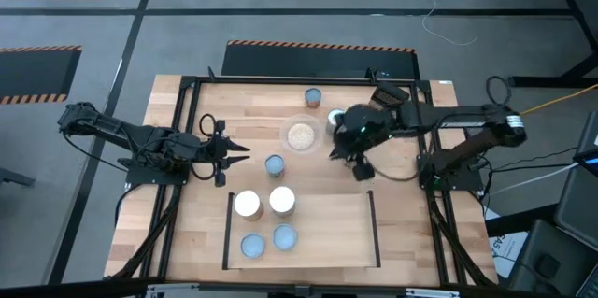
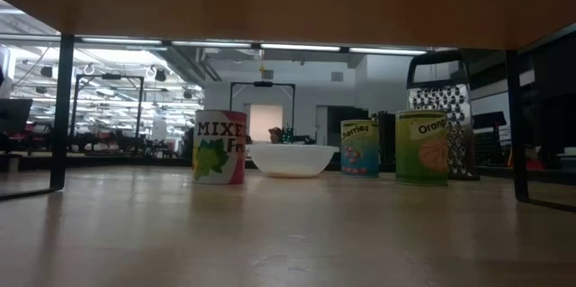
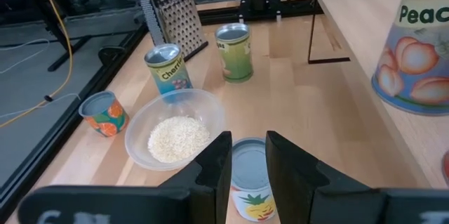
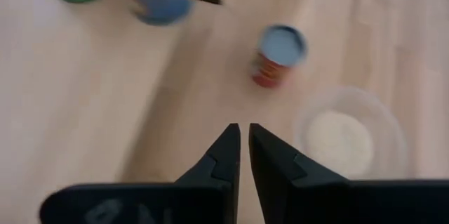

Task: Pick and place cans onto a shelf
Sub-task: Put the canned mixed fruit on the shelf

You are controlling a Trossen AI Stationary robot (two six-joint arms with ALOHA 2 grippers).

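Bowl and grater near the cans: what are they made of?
Bowl: looks like translucent plastic with a matte, milky wall; the grains show faintly through it. Grater: apparently bare metal, a shiny grey face punched with rows of holes.

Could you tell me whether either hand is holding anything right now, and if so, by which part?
Nothing is held. The left hand is open, pointing at a can just ahead of its fingertips. The right hand hangs nearly shut and empty above the table.
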